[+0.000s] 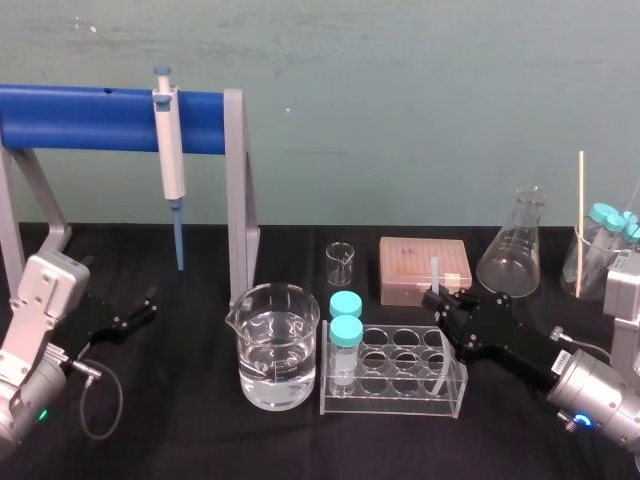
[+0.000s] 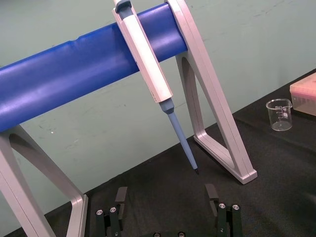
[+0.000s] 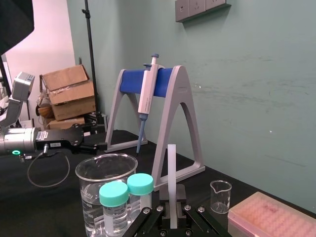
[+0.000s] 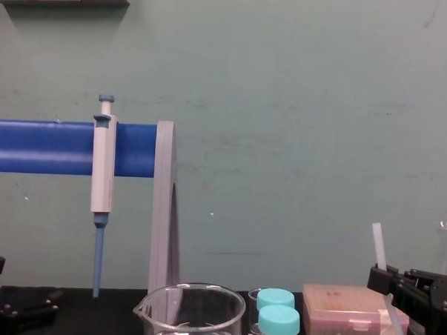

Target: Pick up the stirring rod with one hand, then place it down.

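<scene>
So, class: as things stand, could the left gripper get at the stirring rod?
Probably not easily. The stirring rod is held by the right gripper at the test tube rack, and the beaker of water and two capped tubes stand between it and the left gripper, open near the pipette stand.

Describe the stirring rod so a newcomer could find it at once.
Find the clear tube rack in the middle of the black table. At its right end, the right gripper is shut on the stirring rod. It is white and translucent, unlike the tan stick standing farther right.
</scene>
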Controlling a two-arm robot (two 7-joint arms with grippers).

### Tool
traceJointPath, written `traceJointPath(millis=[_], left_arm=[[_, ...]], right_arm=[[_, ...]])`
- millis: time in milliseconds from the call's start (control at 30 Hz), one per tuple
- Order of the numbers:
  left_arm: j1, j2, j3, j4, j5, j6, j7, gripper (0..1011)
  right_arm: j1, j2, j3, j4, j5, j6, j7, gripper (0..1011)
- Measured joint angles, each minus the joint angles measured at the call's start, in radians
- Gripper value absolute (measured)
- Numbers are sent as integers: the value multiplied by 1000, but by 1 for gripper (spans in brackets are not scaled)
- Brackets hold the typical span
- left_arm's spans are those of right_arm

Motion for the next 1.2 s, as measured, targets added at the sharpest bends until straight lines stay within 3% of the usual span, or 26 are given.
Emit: traceJointPath(millis=[100, 267, 900, 1033, 1133, 1167, 1200], left_arm=[[0, 0, 0, 0, 0, 0, 0, 1000], [0, 0, 0, 0, 0, 0, 0, 1000], [0, 0, 0, 0, 0, 0, 0, 1000], [0, 0, 0, 0, 0, 0, 0, 1000], [0, 0, 0, 0, 0, 0, 0, 1000], [0, 0, 0, 0, 0, 0, 0, 1000], [0, 0, 0, 0, 0, 0, 0, 1000]], right_arm=[[0, 0, 0, 0, 0, 0, 1, 74], [0, 0, 0, 0, 0, 1, 1, 178], [0, -1, 2, -1, 0, 1, -5, 791], [-10, -12, 33, -16, -21, 2, -93, 898], [-28, -24, 66, -41, -61, 13, -208, 977], [-42, -33, 83, -56, -93, 33, -297, 985], [-49, -37, 91, -63, -109, 45, -338, 1003]])
